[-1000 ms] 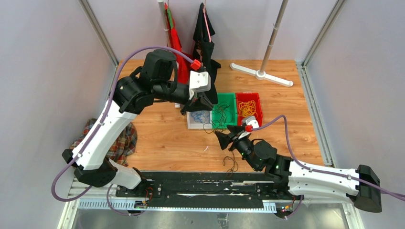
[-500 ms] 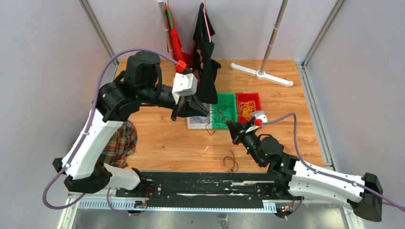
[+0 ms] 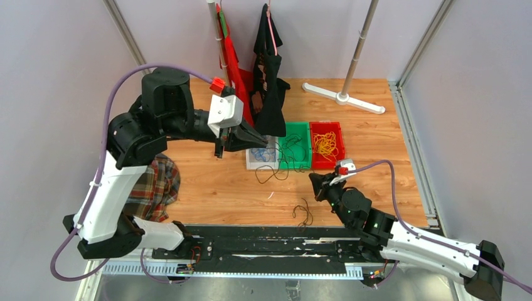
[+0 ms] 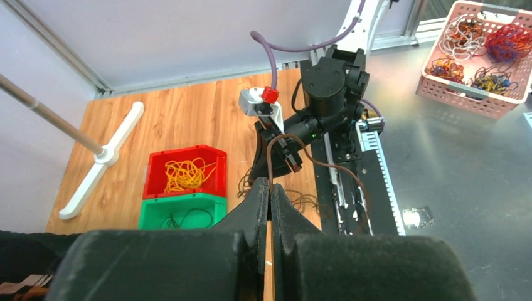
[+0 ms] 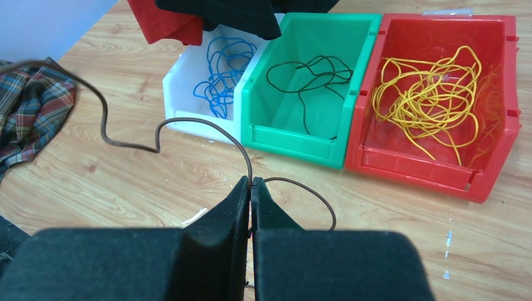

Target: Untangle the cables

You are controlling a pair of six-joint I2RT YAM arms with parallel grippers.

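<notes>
A thin dark brown cable (image 5: pixel 157 135) runs slack between both grippers above the wooden table. My left gripper (image 4: pixel 270 182) is shut on one part of it and stands over the white bin (image 3: pixel 253 164). My right gripper (image 5: pixel 251 182) is shut on another part, in front of the green bin (image 5: pixel 295 141). In the top view the left gripper (image 3: pixel 263 140) is left of the bins and the right gripper (image 3: pixel 312 178) is just before the red bin (image 3: pixel 342 143). Blue cable (image 5: pixel 219 63) lies in the white bin, black cable (image 5: pixel 310 75) in the green one, yellow cable (image 5: pixel 433 94) in the red one. Another dark cable (image 3: pixel 303 213) lies loose near the front edge.
A plaid cloth (image 3: pixel 154 188) lies at the left under the left arm. Red and black garments (image 3: pixel 266 63) hang behind the bins, beside a pole on a white base (image 3: pixel 344 97). A pink basket (image 4: pixel 483 100) of cable bundles sits off the table.
The right gripper has shut on the brown cable and drawn back toward the near right. The left arm has swung left, keeping hold of the cable, which now trails between them.
</notes>
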